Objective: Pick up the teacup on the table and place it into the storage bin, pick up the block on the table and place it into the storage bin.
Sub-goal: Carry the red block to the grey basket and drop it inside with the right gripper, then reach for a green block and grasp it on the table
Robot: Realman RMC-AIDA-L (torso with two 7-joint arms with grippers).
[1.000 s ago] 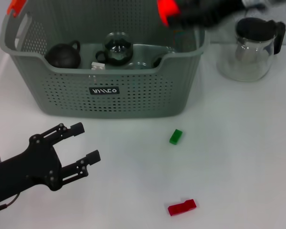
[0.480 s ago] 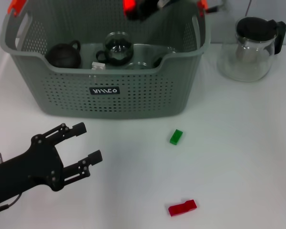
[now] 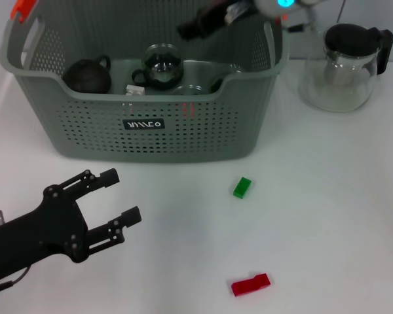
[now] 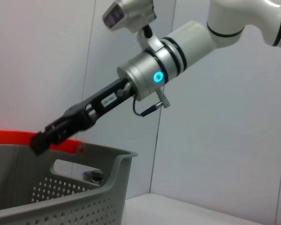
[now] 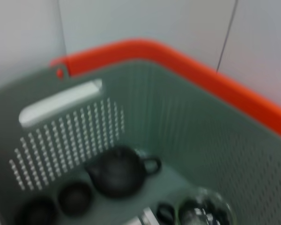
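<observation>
The grey-green storage bin [image 3: 196, 134] stands at the back of the white table. My right gripper [image 3: 183, 29] reaches over the bin's back rim from the right; the left wrist view shows it [image 4: 39, 139] above the orange-edged rim. On the bin floor, the right wrist view shows a black teapot [image 5: 117, 176] and two small dark cups [image 5: 75, 198]; I cannot tell which is the teacup. A green block [image 3: 242, 188] lies on the table in front of the bin, and a red block [image 3: 250, 284] lies nearer me. Low at the front left, my left gripper [image 3: 123, 195] stays open and empty.
A glass teapot with a black lid [image 3: 344, 65] stands right of the bin. A round glass vessel [image 3: 162, 65] and a small white item [image 3: 135, 90] also lie in the bin.
The right arm has swung left along the bin's back rim, and the red glow at its tip is gone. The left gripper and both blocks have not moved.
</observation>
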